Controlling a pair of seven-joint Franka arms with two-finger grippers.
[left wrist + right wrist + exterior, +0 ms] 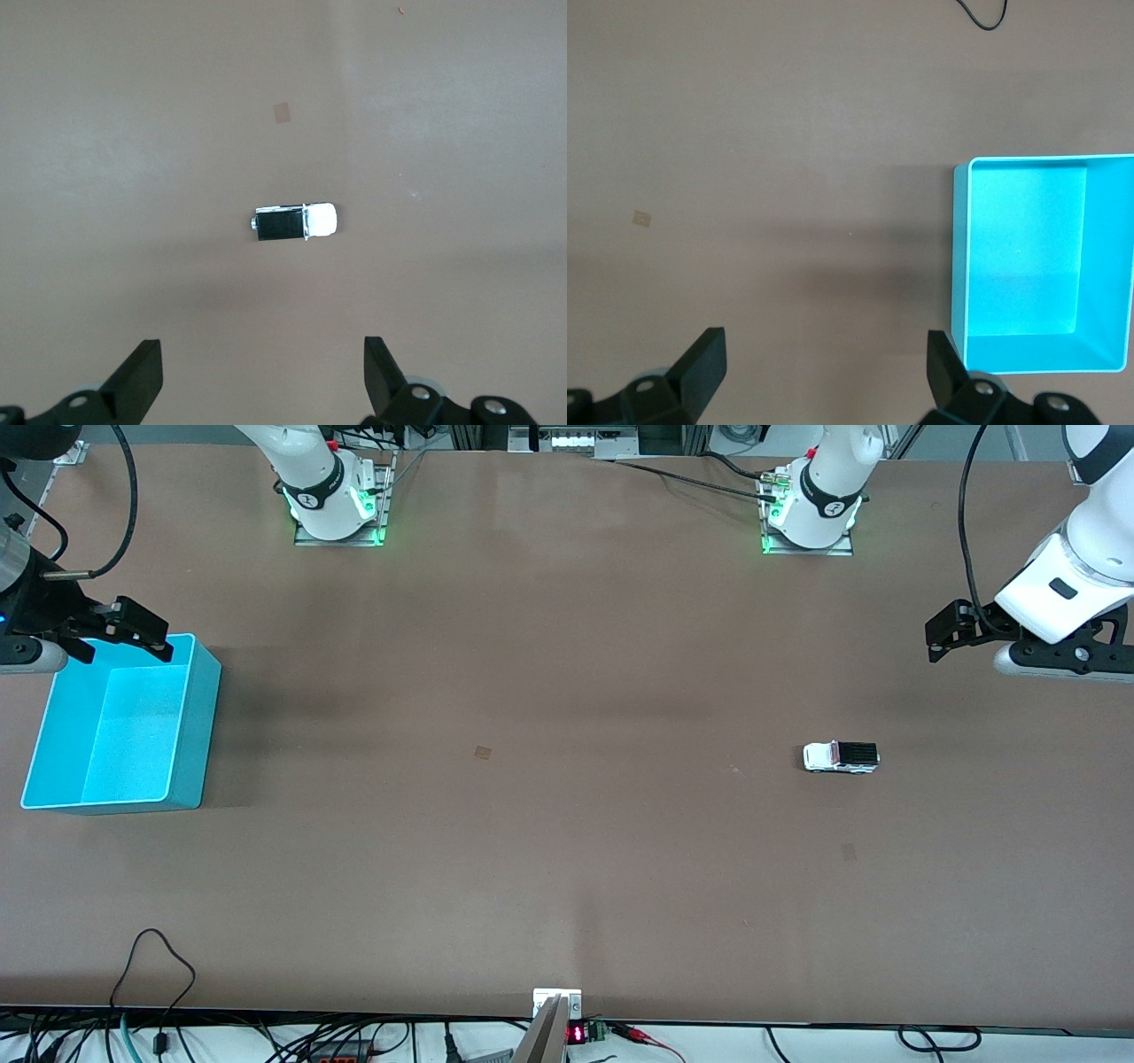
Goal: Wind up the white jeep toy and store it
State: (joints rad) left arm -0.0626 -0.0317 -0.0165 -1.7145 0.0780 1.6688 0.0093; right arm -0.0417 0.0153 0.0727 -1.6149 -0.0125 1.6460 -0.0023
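1. nearest the front camera among the loose things, the white jeep toy (841, 757) is seen standing on its wheels on the bare worktop (567, 868), toward the left arm's end, touched by nothing.
2. it is judged to be light, rigid and small, with a smooth white bonnet and a black ribbed rear section; it could easily be pushed or rolled away on its wheels if nudged by one finger first.
3. a hold across the two flat sides of the body, above the wheels, is judged the safest; a pinch on bonnet and tail would probably slip.
4. for winding, the wheels would likely have to be pressed on the worktop and dragged, so a firm side grip is called for.
5. the turquoise bin (199, 726) is set at the right arm's end, well apart from the toy, and is seen empty.
6. the left claw (941, 634) hangs spread wide above the worktop near the toy, holding nothing.
7. the right claw (133, 631) waits spread wide over the bin's rim, also empty.
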